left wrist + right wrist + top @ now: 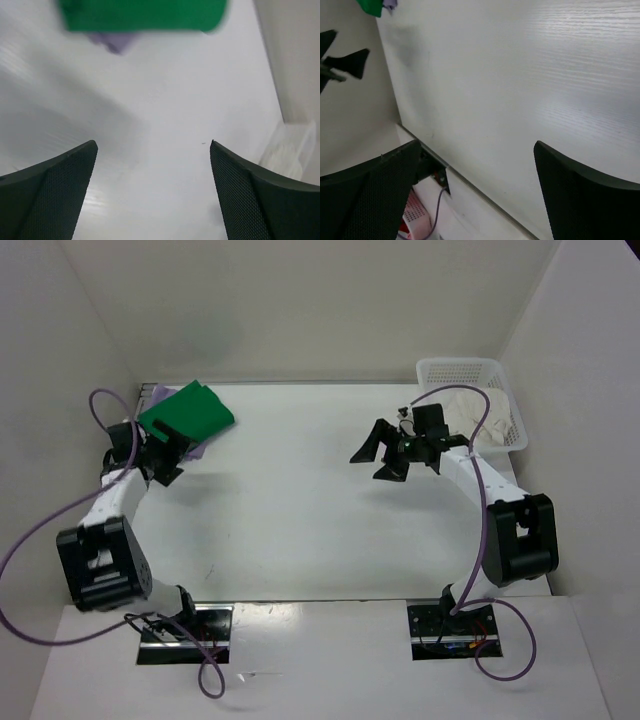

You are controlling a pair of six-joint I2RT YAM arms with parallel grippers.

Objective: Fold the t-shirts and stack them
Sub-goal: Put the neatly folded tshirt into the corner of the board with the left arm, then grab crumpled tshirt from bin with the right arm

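at the far left the green shirt (187, 412) lies folded atop the lavender shirt (112, 42), so two look done. the white shirt (470, 415) waits crumpled in the basket (455, 368), far right. left gripper (152, 150) and right gripper (475, 147) both gape, empty.

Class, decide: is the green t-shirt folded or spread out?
Folded: the green t-shirt is a compact block with straight edges, atop the lavender shirt.

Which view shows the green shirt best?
Top external: nearly the whole green shirt shows, folded, lying on the purple shirt. Left wrist shows only its blurred near edge at the frame top; right wrist catches just a green scrap in its top-left corner.
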